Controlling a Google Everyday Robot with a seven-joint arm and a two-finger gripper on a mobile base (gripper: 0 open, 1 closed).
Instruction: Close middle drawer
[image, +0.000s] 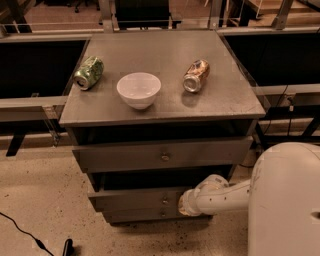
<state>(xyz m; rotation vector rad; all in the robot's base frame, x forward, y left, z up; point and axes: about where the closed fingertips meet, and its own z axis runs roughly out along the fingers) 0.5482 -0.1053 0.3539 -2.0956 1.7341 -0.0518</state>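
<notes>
One camera, set high, faces down onto the cabinet (165, 55) front, moderately close; gripper (183, 203) sits at 5 o'clock.

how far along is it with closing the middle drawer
Approach looks done: the gripper sits at the front of the middle drawer, right of its knob. The push is in hand. Left: the drawer juts out past the lowest front, so it is not closed yet.

Tabletop (165, 50): green can (89, 73) lying left, white bowl (139, 89) centre, copper can (196, 76) lying right
</notes>
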